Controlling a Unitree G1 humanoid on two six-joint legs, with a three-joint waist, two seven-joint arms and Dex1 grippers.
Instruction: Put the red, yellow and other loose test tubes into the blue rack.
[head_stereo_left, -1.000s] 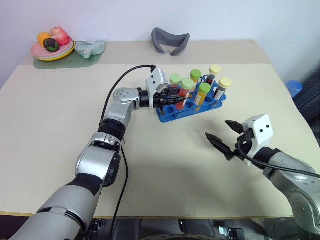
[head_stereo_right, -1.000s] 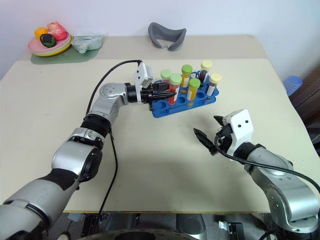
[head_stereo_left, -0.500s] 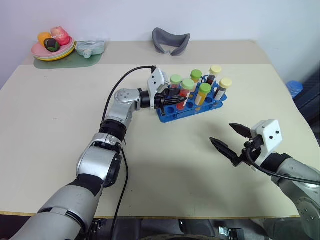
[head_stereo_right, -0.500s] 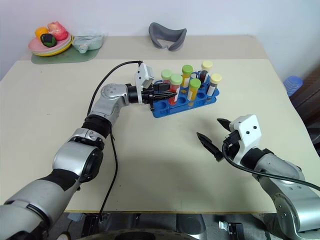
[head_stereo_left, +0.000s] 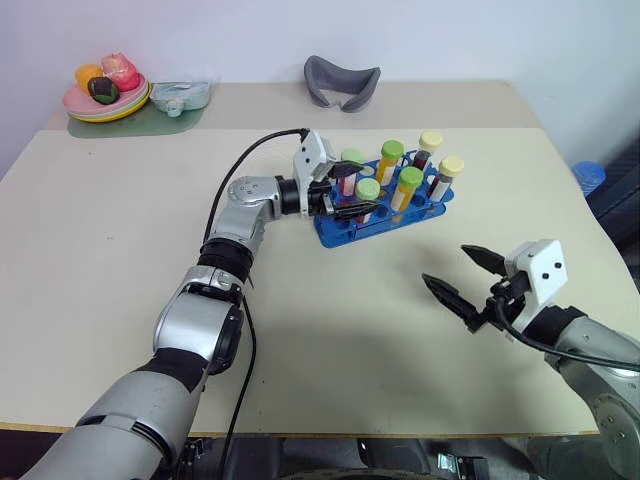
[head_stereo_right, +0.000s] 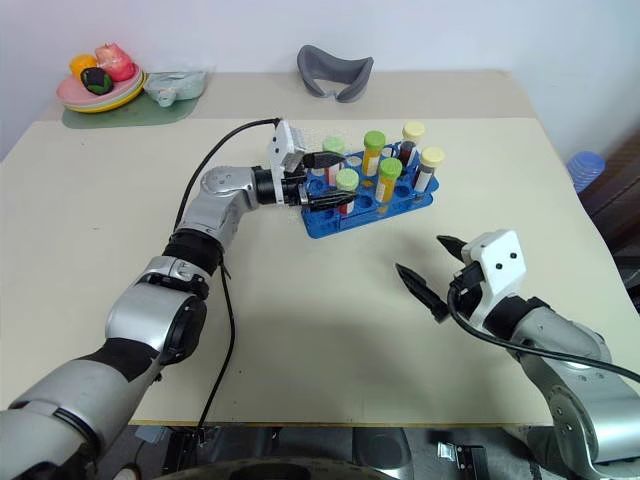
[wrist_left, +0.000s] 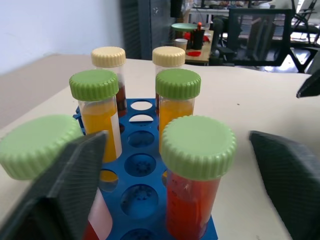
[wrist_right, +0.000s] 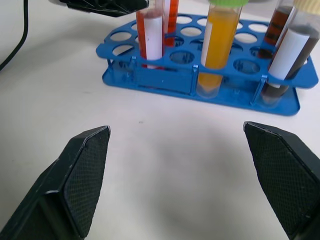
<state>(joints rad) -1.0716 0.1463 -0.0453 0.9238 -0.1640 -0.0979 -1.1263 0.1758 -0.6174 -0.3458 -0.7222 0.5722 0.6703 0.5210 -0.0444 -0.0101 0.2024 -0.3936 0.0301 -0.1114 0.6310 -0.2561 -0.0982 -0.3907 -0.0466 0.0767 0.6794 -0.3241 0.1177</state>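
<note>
Blue rack (head_stereo_left: 385, 215) holds six capped tubes; our left gripper (head_stereo_left: 345, 198) and right gripper (head_stereo_left: 462, 285) gape empty. Tubes look light, slippery—we'd grip below caps.

Wall (head_stereo_left: 480, 35): pale, plain, across frame top | Table (head_stereo_left: 100, 250): beige, filled most of frame | Floor (head_stereo_left: 610, 190): dark, right edge | Light: even.

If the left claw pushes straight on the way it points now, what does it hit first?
Most likely the green-capped red tube standing in the blue rack: it sits right between the open fingers of the left claw. Depth is hard to judge.
</note>
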